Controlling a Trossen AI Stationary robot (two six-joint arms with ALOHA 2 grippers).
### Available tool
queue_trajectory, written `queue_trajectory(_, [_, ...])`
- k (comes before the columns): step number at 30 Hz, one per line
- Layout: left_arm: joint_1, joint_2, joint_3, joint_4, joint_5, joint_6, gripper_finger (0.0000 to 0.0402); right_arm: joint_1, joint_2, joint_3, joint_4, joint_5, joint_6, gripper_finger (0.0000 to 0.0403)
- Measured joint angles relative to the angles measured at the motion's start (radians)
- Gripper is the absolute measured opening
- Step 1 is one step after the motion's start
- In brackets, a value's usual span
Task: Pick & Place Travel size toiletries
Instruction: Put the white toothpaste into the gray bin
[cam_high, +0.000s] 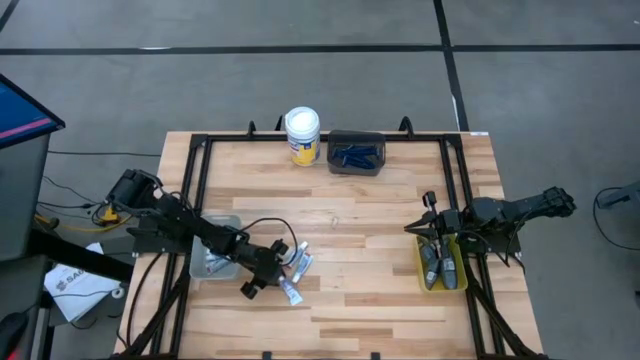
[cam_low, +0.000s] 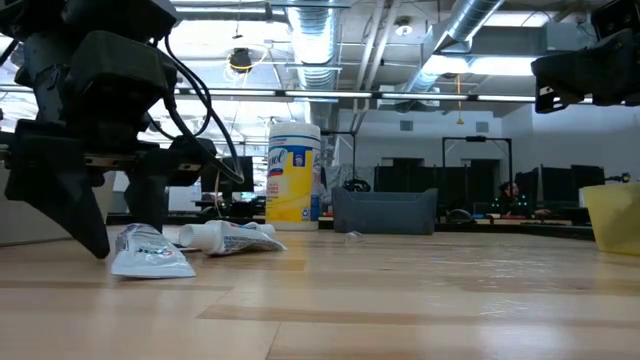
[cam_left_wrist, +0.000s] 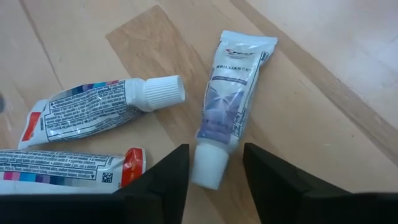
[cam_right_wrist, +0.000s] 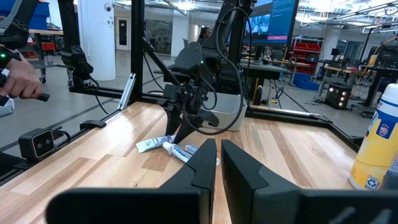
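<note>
Three small white-and-blue tubes lie flat on the wood near the table's near-left: one white-capped tube (cam_left_wrist: 227, 102), a second white-capped tube (cam_left_wrist: 102, 109) and a red-ended tube (cam_left_wrist: 68, 169). In the high view they show as a small cluster (cam_high: 296, 272). My left gripper (cam_left_wrist: 214, 180) is open and points down, its fingers standing on either side of the first tube's white cap (cam_left_wrist: 208, 171) with a gap on each side. In the low view my left gripper (cam_low: 115, 235) stands right over the nearest tube (cam_low: 150, 262). My right gripper (cam_right_wrist: 217, 158) is shut, empty, above the yellow tray (cam_high: 424, 278).
The yellow tray at the right holds dark grey pods (cam_high: 441, 265). A clear tray (cam_high: 213, 262) lies under my left arm. At the far edge stand a white-lidded yellow jar (cam_high: 302, 135) and a dark tray of blue razors (cam_high: 356, 153). A person's hand (cam_right_wrist: 18, 74) shows beyond the table.
</note>
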Motion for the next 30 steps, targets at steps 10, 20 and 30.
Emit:
queue_trajectory(10, [0.000,0.000,0.000,0.005,0.000,-0.011,0.0077,0.000,0.000,0.000,0.000,0.000,0.000,0.0017])
queue_trajectory(20, [0.000,-0.026,0.041,0.014,-0.024,-0.239,0.0055,0.000,0.000,0.000,0.000,0.000,0.000,0.0017])
queue_trajectory(30, [0.000,-0.338,0.060,-0.193,-0.275,-0.615,0.0055,0.000,0.000,0.000,0.000,0.000,0.000,0.0017])
